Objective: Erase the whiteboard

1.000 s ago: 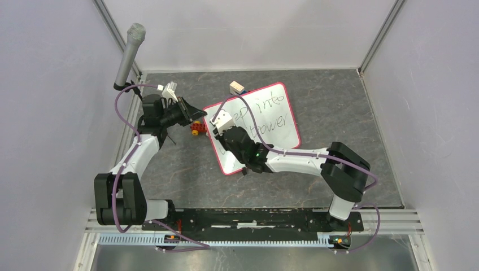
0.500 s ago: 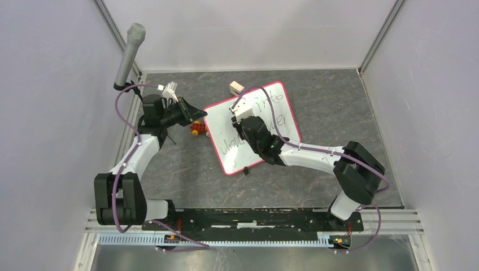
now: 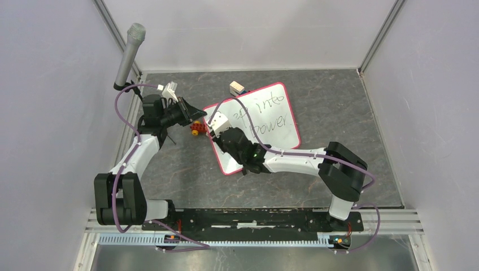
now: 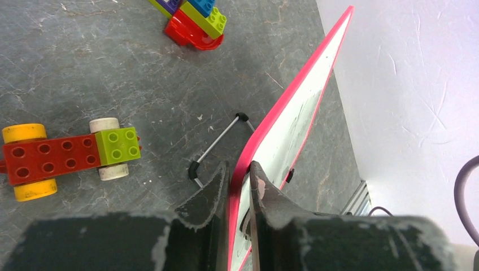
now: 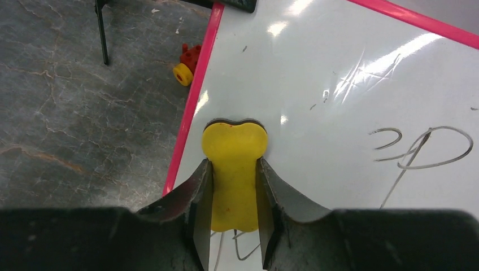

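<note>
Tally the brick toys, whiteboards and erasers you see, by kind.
brick toys: 2 (car, stack)
whiteboard: 1
eraser: 1
total: 4

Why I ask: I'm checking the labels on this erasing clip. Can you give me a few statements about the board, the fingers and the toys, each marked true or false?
1. The right gripper has its fingers shut on a yellow peanut-shaped eraser pressed to the white pink-rimmed whiteboard. True.
2. The left gripper hangs open, clear of the whiteboard. False: its fingers are shut on the pink rim.
3. The whiteboard is wiped clean. False: black handwriting shows on its far half.
4. A red brick toy car with yellow wheels lies on the grey stone-look table beside the whiteboard. True.
</note>
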Available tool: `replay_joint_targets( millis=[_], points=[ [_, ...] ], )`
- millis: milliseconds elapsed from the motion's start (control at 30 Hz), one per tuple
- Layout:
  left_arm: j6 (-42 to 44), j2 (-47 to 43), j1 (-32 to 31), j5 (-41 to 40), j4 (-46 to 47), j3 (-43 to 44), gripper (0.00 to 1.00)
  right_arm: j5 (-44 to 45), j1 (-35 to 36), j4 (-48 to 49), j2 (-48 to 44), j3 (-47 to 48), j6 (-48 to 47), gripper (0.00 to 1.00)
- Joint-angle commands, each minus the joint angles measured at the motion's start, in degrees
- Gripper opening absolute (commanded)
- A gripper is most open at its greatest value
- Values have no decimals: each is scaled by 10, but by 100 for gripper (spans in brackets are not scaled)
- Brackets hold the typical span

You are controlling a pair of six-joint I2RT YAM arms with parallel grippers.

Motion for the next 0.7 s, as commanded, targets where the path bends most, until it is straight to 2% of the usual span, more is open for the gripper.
replay_joint_targets(
  millis=[0, 167, 300, 500, 667],
  points=[
    [10, -14, -15, 24, -2, 10, 2, -16, -50, -35, -13, -10, 38, 27],
    [14, -10, -17, 18, -12, 13, 2, 15, -94, -19, -79, -91, 28, 27],
    [16, -7, -17, 19, -14, 15, 2, 58, -115, -15, -97, -125, 5, 27],
    [17, -4, -17, 19, -15, 16, 2, 34, -92, -13, -86, -107, 3, 26],
    [18, -2, -18, 21, -15, 19, 2, 30, -29, -17, -32, -19, -34, 27]
  ],
)
